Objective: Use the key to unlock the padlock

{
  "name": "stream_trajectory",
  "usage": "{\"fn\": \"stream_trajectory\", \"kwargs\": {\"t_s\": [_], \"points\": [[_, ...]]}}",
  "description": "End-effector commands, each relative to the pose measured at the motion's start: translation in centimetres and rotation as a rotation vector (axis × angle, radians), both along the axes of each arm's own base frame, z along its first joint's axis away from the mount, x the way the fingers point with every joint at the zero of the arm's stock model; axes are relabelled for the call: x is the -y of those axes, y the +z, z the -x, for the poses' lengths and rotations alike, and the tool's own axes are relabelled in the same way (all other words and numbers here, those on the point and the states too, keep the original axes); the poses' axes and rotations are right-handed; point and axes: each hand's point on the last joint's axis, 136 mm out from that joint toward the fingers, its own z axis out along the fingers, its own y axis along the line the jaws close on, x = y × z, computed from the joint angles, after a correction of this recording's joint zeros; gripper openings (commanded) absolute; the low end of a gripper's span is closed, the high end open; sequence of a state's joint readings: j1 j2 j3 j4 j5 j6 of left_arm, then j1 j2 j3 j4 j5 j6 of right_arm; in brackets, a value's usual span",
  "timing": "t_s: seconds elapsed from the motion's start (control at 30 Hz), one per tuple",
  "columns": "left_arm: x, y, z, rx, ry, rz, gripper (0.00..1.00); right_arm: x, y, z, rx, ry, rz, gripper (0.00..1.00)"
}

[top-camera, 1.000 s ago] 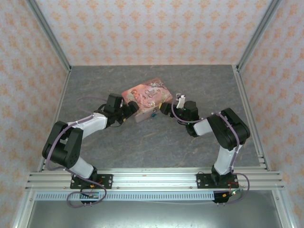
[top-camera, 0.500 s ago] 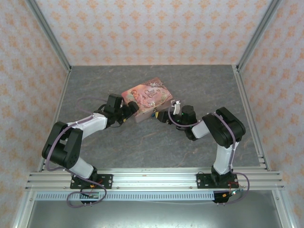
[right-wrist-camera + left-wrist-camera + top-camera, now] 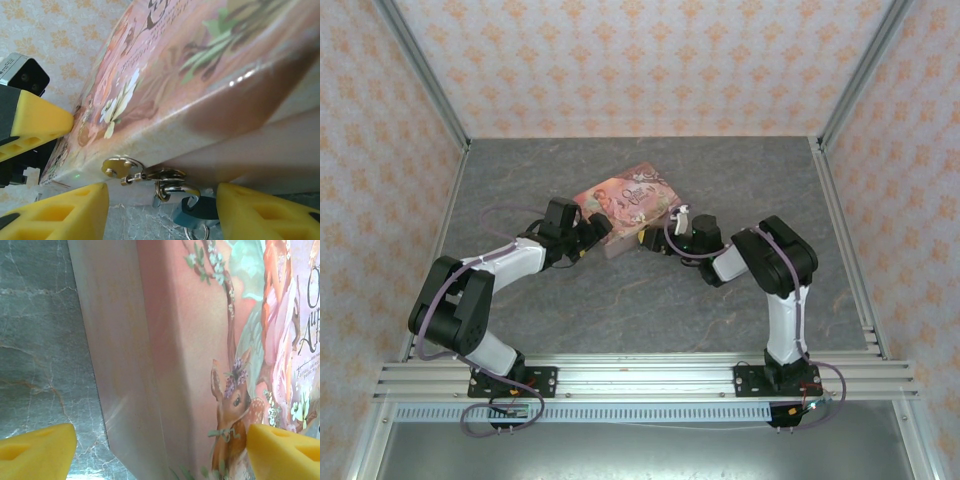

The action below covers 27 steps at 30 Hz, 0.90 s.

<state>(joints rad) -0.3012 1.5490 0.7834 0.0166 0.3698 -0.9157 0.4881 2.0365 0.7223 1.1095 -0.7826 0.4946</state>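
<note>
A: Top view first. Where is the tin?

B: Pink tin (image 3: 625, 203) lies mid-field on the grey table (image 3: 740, 180), turned at an angle.

A: And the arms?

B: Left gripper (image 3: 592, 232) is at the tin's left near corner. Right gripper (image 3: 657, 240) is at its near edge. Contact can't be told from up here.

A: Left wrist.

B: Two yellow fingers (image 3: 35, 455) sit at the bottom corners, spread wide. The tin's corner stands between them, with the side wall and the deer picture facing the lens. Bare table shows between the left-hand finger and the wall. The other finger overlaps the lid. Released, not clamped.

A: Right wrist.

B: Padlock (image 3: 200, 207), blue-teal, hangs under the tin's front edge, just above the table. Its shackle (image 3: 172, 190) hooks into a metal hasp (image 3: 117, 167) on the rim. A small ring (image 3: 196, 232) dangles below the lock body.

A: Jaws?

B: Spread wide, one finger either side of the lock, neither touching it. Released. The left arm's yellow finger rests against the lid at the picture's left.
</note>
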Motion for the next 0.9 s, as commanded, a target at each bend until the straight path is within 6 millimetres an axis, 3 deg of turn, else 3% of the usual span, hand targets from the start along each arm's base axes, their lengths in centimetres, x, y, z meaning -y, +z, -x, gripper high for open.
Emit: {"fn": "stream_trajectory", "kwargs": {"t_s": [0.0, 0.5, 0.87], "points": [[-1.2, -3.8, 3.2, -0.150, 0.004, -0.088, 0.87, -1.2, 1.7, 0.4, 0.056, 0.054, -0.056, 0.57], [-1.3, -4.2, 3.3, -0.159, 0.006, -0.092, 0.87, -0.4, 3.7, 1.5, 0.110, 0.053, -0.049, 0.45], [-1.4, -4.2, 3.3, -0.156, 0.007, -0.096, 0.87, 0.1, 2.8, 1.1, 0.080, 0.021, -0.020, 0.27]]}}
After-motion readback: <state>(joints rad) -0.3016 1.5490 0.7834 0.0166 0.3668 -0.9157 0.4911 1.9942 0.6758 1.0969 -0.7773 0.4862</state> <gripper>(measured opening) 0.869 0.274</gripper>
